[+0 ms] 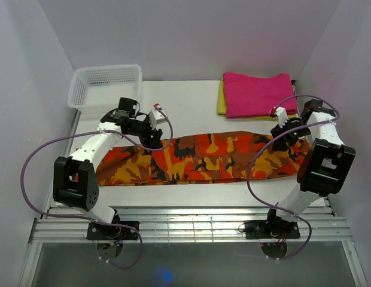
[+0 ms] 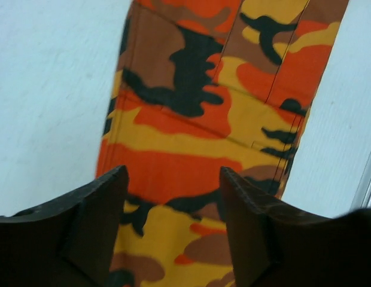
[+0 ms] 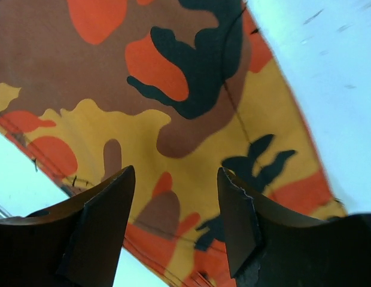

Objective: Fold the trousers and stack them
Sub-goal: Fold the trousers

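The camouflage trousers (image 1: 203,158) lie flat in a long strip across the table, folded lengthwise, in orange, yellow, brown and black. My left gripper (image 1: 151,125) hovers over their left part, jaws open with nothing between them; the cloth (image 2: 191,119) shows below the fingers (image 2: 99,221). My right gripper (image 1: 285,133) stands over the right end, also open and empty, with the cloth (image 3: 173,107) beneath and its hem near the left finger (image 3: 105,221).
A white mesh basket (image 1: 105,88) sits at the back left. A folded magenta cloth (image 1: 258,93) lies on a yellow cloth (image 1: 221,98) at the back right. White walls close in on both sides. A metal rail (image 1: 191,224) runs along the near edge.
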Available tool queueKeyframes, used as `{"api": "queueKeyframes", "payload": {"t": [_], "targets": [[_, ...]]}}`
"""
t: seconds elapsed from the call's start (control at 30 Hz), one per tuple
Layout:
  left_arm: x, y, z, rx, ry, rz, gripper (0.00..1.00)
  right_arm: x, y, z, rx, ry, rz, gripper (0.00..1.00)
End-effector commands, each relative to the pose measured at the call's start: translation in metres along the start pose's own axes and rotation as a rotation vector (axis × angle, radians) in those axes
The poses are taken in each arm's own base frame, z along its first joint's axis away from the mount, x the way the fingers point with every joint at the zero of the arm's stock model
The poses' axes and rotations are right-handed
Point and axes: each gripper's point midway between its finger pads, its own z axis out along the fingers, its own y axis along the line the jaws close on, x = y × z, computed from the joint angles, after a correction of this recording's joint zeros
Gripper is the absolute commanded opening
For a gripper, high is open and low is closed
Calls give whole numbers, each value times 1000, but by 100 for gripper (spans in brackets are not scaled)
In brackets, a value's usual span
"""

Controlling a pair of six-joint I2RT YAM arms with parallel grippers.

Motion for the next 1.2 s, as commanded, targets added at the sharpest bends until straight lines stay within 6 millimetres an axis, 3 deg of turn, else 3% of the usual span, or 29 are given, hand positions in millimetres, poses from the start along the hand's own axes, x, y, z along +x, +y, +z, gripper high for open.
{"api": "queueKeyframes", "payload": {"t": [0.0, 0.1, 0.13, 0.2, 0.23, 0.27, 0.37, 0.43, 0.5, 0.53, 0.63, 0.67, 0.73, 0.77, 0.8, 0.83, 0.87, 0.9, 0.93, 0.97, 1.0, 1.03, 1.07, 1.17], "targets": [[-2, -12, 34, 19, 4, -64, 71, 26, 13, 29, 0, 79, 106, 63], [7, -34, 55, 70, 29, -40, 64, 36, 33, 47, -29, 124, 69, 63], [9, -40, 59, 77, 39, -30, 63, 48, 51, 55, -71, 155, 75, 62], [16, -53, 60, 100, 47, -23, 60, 54, 74, 62, -118, 186, 32, 62], [18, -56, 59, 109, 49, -13, 60, 68, 95, 68, -165, 216, 32, 61], [13, -60, 54, 109, 31, 5, 60, 72, 104, 70, -179, 231, 13, 61], [7, -71, 48, 135, 1, 40, 59, 80, 146, 68, -267, 243, -97, 60], [-4, -75, 47, 128, -24, 79, 60, 77, 163, 59, -300, 221, -190, 59], [-18, -75, 49, 119, -64, 82, 64, 60, 170, 49, -314, 150, -232, 61], [-23, -75, 51, 120, -78, 81, 69, 51, 171, 44, -321, 123, -238, 64], [-47, -69, 65, 131, -128, 34, 81, -2, 154, 25, -263, -9, -230, 76], [-69, -62, 66, 125, -167, 49, 82, -21, 148, 22, -247, -67, -202, 77], [-76, -56, 88, 149, -164, -25, 83, -58, 123, 15, -175, -147, -175, 81], [-101, -44, 91, 133, -214, -15, 84, -69, 115, 16, -155, -169, -98, 82], [-110, -43, 98, 152, -223, -63, 84, -85, 96, 20, -128, -196, -94, 82], [-105, -41, 119, 186, -201, -108, 84, -91, 89, 22, -122, -200, -64, 82], [-113, -37, 127, 194, -209, -122, 84, -93, 83, 27, -128, -196, -33, 82], [-137, -35, 132, 205, -244, -103, 85, -95, 75, 37, -158, -176, 9, 82], [-141, -37, 141, 226, -242, -131, 85, -96, 71, 41, -171, -167, 25, 82], [-133, -36, 161, 255, -224, -160, 86, -95, 69, 47, -191, -159, 35, 82], [-145, -35, 166, 266, -242, -150, 86, -90, 65, 59, -219, -138, 39, 82], [-146, -36, 174, 286, -240, -165, 86, -94, 59, 61, -216, -146, 26, 82], [-136, -37, 189, 319, -222, -186, 86, -96, 57, 65, -229, -154, 22, 83], [-137, -38, 203, 344, -230, -188, 86, -98, 53, 79, -283, -142, 44, 84]]}}
